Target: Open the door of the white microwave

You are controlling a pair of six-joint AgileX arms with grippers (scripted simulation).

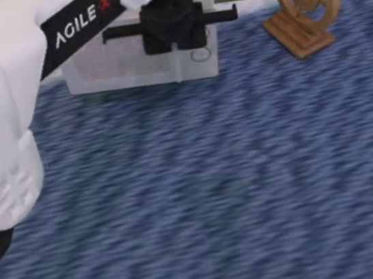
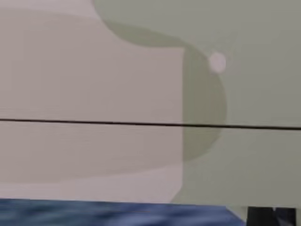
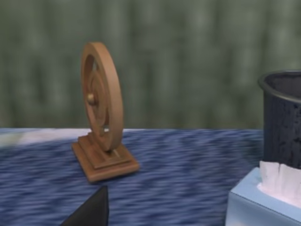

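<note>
White microwave (image 1: 142, 66) at tabletop's (image 1: 214, 191) far edge, left of centre; door (image 1: 122, 67) faces forward, looks closed flush, lower edge just above blue cloth. Wide bare tabletop stretches in front, nearer camera. Left hand (image 1: 172, 28) over microwave's top front edge, near control strip; cannot tell whether fingers apart or together. Wooden wheel ornament (image 1: 300, 2) right of microwave, apart from it. Right arm out of top view; its hand's state cannot tell; dark bin (image 3: 282, 117) and tissue box (image 3: 263, 200) near it.

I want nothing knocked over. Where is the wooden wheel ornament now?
In the top view the wooden wheel ornament stands at the table's far edge, right of centre, just right of the white microwave, apart from it.
</note>
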